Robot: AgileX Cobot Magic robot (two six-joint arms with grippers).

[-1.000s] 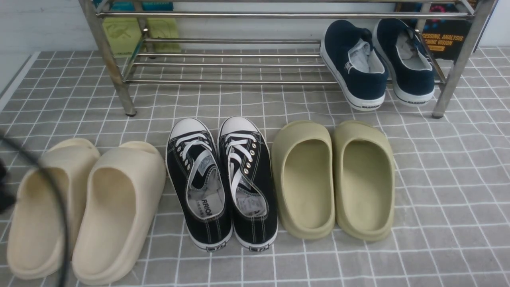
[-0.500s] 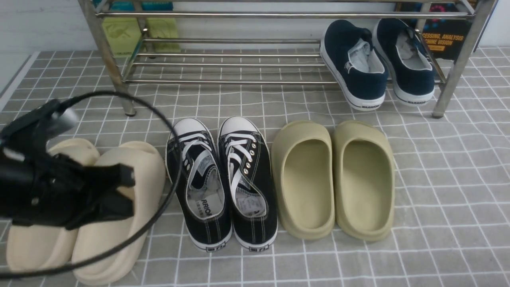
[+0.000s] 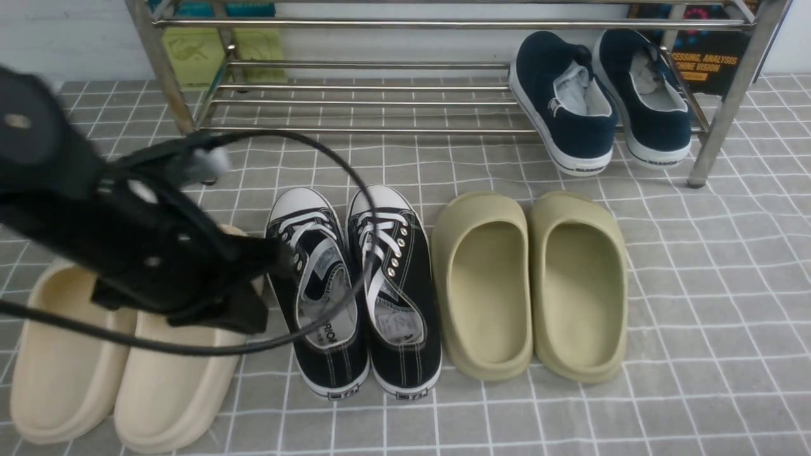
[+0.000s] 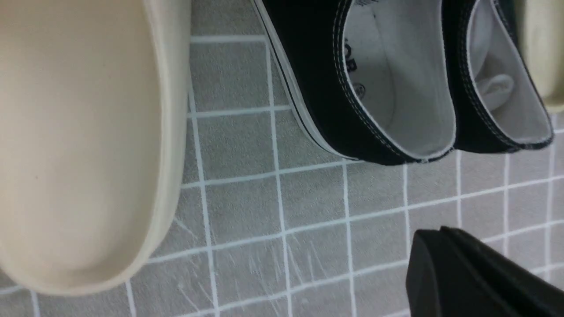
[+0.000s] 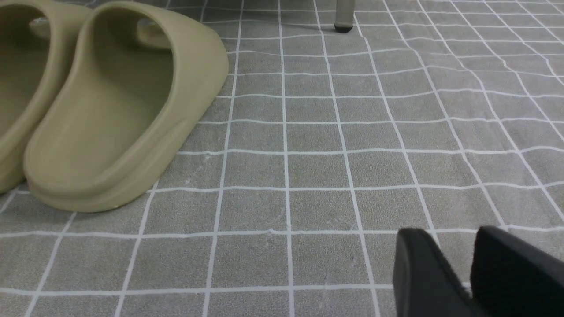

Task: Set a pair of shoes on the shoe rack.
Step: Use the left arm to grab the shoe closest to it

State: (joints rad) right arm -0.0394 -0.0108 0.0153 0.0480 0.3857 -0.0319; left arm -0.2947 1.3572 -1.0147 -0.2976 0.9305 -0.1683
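The two black sneakers, the left sneaker (image 3: 336, 361) and the right sneaker (image 3: 405, 304), stand side by side on the grey mat, toes toward the shoe rack (image 3: 380, 130). My left gripper (image 3: 275, 259) hovers at the left sneaker's left side, over the gap to a beige slipper. The left wrist view shows its fingers (image 4: 445, 264) pressed together and empty, with both sneaker heels (image 4: 317, 88) ahead. My right gripper (image 5: 445, 233) is low over bare mat, jaws a narrow gap apart and empty. It is out of the front view.
Navy slip-ons (image 3: 570, 107) sit on the rack's right end. Beige slippers (image 3: 184, 367) lie left of the sneakers and olive slippers (image 3: 488, 291) lie right, also seen in the right wrist view (image 5: 119, 110). A black cable (image 3: 355, 209) loops over the sneakers. A rack leg (image 5: 343, 17) stands ahead.
My left arm has swung in from the left edge and moved right, from over the beige slippers to the left sneaker's side. The shoes have not moved.
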